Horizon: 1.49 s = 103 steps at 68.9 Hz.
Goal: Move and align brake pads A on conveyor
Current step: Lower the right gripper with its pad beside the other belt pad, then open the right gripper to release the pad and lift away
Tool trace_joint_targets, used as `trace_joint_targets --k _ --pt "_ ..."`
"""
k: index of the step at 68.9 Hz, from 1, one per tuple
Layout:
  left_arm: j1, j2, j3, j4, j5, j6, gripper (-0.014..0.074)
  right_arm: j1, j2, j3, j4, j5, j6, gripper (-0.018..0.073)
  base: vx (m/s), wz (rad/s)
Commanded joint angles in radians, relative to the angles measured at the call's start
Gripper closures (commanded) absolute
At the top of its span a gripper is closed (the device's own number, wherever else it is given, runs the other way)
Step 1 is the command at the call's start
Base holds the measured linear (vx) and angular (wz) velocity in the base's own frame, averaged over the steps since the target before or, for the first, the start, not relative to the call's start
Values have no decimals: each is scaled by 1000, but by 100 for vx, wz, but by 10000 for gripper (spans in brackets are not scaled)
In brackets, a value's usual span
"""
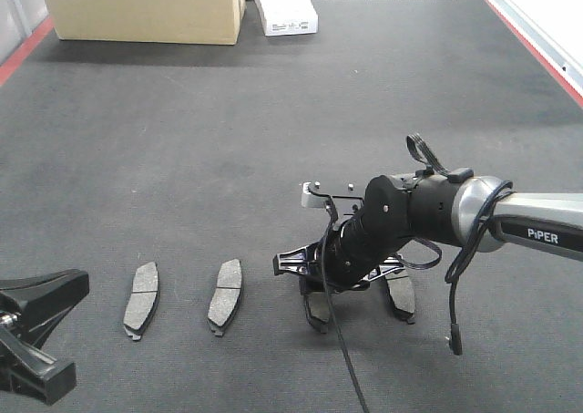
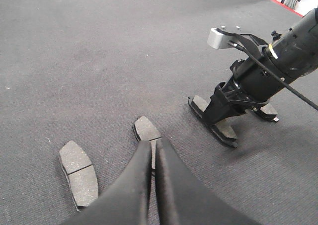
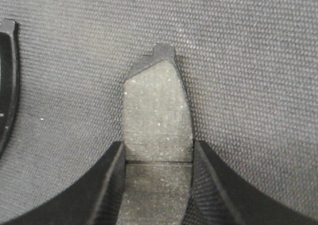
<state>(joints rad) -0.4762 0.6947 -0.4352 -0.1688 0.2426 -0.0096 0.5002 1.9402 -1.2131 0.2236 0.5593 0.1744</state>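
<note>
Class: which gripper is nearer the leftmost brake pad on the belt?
Left. The left gripper sits just beside the leftmost pad; the right gripper straddles another pad far across the belt.

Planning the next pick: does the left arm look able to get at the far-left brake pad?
Probably yes. The far-left brake pad lies flat on the belt with nothing over it, beside the left gripper.

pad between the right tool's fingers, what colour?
Speckled dark grey, matte; the brake pad shows best in the right wrist view.
</note>
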Motion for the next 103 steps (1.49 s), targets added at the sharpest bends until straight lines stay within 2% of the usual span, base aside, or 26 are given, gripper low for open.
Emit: trace_joint_targets --k 1,11,21,36,46,59,76,88,103 --pt "-4 -2 -22 -5 -69 0 603 -2 -44 -32 -32 -50 -1 300 0 0" --pt "-4 -2 -22 -5 -69 0 603 -2 -44 -32 -33 -65 0 167 0 0" --pt "-4 -2 -22 -5 -69 0 603 -2 -44 -32 -33 -53 0 87 0 0" --pt "-4 -2 -22 -5 -69 0 603 -1 -130 -30 -33 16 -1 96 0 0" --pt "-4 -2 -22 -5 -69 0 603 -3 -254 20 -45 -6 -1 120 0 0" --pt "-4 -2 -22 -5 -69 0 603 -3 -441 195 -121 -117 38 167 0 0" --pt "-4 -2 -22 -5 -69 0 603 -3 -732 391 -387 -142 211 280 0 0" --pt "-4 -2 -22 -5 -69 0 603 -3 -966 525 -457 -156 228 386 0 0" --pt "-4 -2 -22 -5 -69 0 603 -3 -1257 714 -550 -181 227 562 0 0"
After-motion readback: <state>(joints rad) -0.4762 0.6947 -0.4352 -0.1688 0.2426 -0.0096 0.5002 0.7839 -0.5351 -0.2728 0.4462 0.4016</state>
